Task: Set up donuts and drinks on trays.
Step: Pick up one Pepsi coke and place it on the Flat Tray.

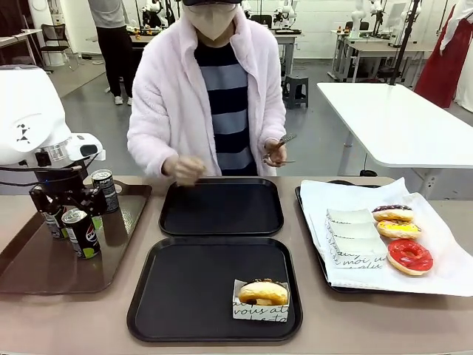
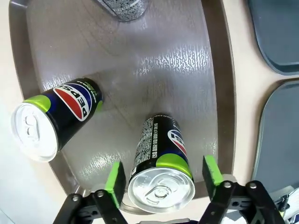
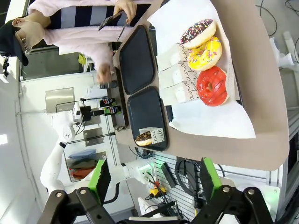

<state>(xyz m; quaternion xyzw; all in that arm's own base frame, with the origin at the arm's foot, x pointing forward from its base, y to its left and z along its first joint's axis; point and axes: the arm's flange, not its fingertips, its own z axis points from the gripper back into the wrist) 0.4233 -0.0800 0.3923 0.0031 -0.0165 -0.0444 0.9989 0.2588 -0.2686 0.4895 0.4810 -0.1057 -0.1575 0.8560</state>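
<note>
A slim black soda can (image 2: pixel 159 154) with a green band stands upright on a brown tray (image 2: pixel 154 70), directly between the jaws of the left gripper (image 2: pixel 163 176). The jaws are open and straddle the can's top; one green pad sits just beside the rim and the other stands a little apart. A second can (image 2: pixel 56 119) stands near it on the same tray. On the worktop (image 1: pixel 59 318), a donut (image 1: pixel 261 291) in a paper holder lies on the nearer black tray (image 1: pixel 185 288). The right gripper (image 3: pixel 154 179) hangs above the worktop with its jaws wide apart and nothing between them.
</note>
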